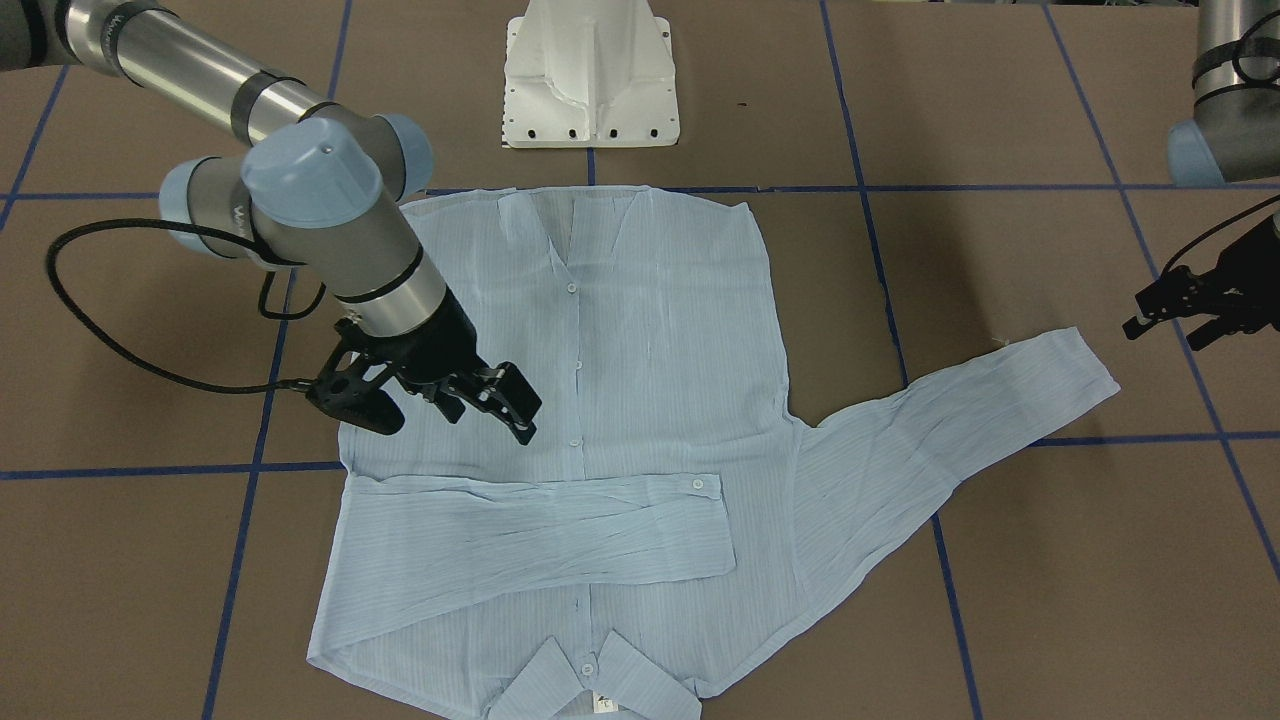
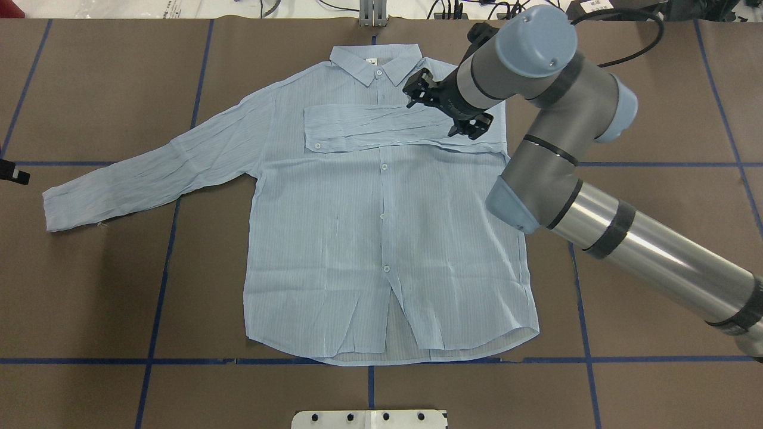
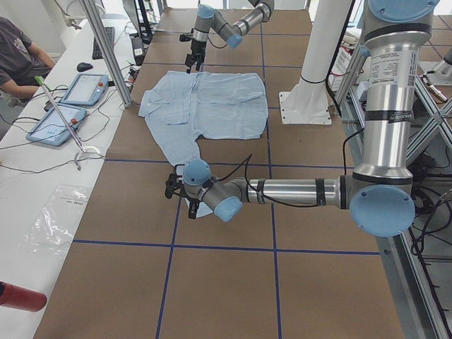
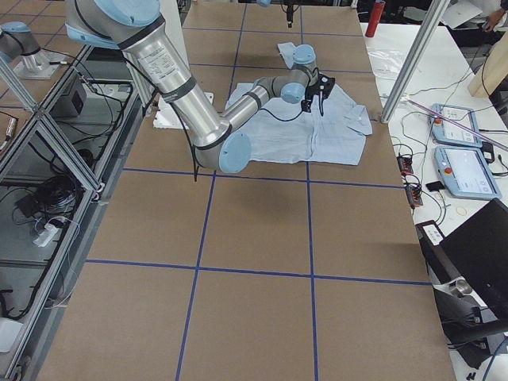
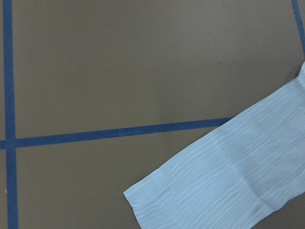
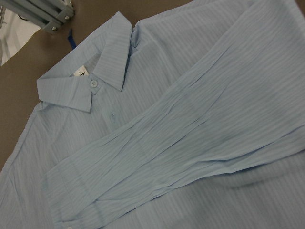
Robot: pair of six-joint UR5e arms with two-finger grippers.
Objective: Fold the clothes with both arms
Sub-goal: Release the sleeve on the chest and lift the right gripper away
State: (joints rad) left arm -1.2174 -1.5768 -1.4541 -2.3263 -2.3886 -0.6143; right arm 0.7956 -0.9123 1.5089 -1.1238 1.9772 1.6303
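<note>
Right fingers are hanging spread apart and empty just above the folded sleeve, near the shirt's right shoulder. The left fingers are also standing open with nothing in them, just beyond the cuff of the spread sleeve.

The shirt is lying flat and front-up in the middle of the bench. Its collar is at the far side from the robot and its hem at the near side. One sleeve is lying across the chest, while the other is reaching out to the left.

The cloth is looking thin, light and limp, so it is likely to sag, crease and drag along the bench rather than hold a shape. The cuff is probably offering the firmest pinch, since its fabric is doubled there. A shallow grip on the single layer may be slipping or catching the layer beneath.

It is showing pale blue with fine stripes and faint wrinkles. Small white buttons are running down the front, and a tiny tag is sitting inside the neck.
</note>
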